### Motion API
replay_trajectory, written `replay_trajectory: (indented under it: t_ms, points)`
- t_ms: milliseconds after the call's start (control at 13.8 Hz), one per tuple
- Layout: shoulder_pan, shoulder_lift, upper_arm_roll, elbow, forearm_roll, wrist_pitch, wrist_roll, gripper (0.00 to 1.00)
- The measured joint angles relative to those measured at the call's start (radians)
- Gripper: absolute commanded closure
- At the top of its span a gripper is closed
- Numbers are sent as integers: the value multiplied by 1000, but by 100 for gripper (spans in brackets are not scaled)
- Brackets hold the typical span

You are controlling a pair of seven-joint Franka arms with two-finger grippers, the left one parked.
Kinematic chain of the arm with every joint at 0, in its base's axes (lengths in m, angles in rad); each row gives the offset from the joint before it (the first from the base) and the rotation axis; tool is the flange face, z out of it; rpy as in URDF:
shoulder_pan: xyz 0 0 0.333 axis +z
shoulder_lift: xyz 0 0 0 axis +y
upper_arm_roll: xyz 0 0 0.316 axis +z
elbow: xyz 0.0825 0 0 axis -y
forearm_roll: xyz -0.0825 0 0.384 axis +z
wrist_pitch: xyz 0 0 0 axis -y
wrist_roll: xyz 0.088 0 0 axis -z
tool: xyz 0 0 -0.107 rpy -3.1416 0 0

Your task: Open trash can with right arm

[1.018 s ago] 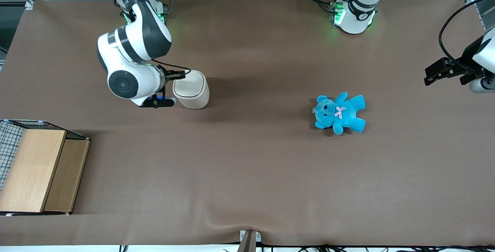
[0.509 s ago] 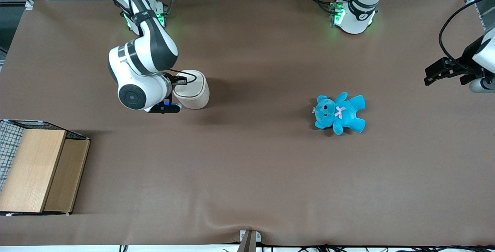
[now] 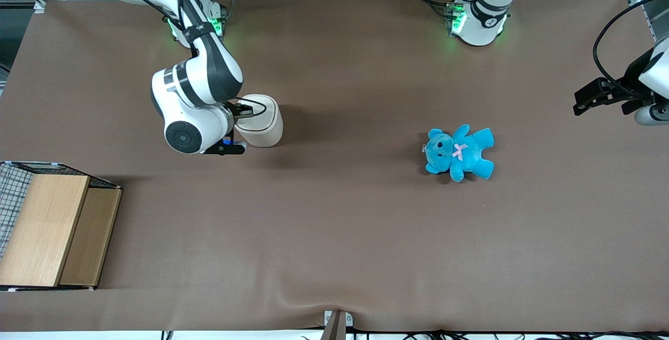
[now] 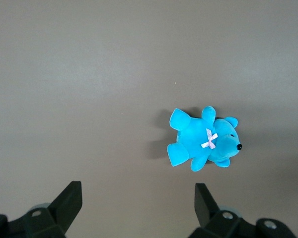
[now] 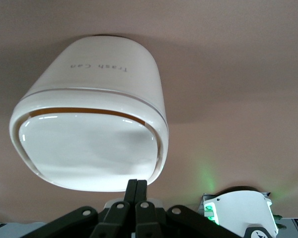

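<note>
My gripper (image 5: 136,191) closed, fingertips pressed together, empty, poised at rim of trash can (image 3: 260,120). Lid (image 5: 87,151) nearly flat, thin tan gap along one edge. Can upright on brown table (image 3: 334,225); blue teddy (image 3: 460,152) well apart, toward parked arm's end.

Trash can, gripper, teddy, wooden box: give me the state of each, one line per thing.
trash can: upright on the table, lid down with a thin tan gap showing along one edge.
gripper: shut, fingertips together at the lid's rim, holding nothing.
blue teddy: lying flat on the table, toward the parked arm's end.
wooden box: at the working arm's end; open or closed unclear.
</note>
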Motion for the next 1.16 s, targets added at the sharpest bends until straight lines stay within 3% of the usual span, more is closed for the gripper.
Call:
replay_trajectory:
  t_ms: [1164]
  points:
    - [0, 40, -6, 2, 6, 27, 1, 100]
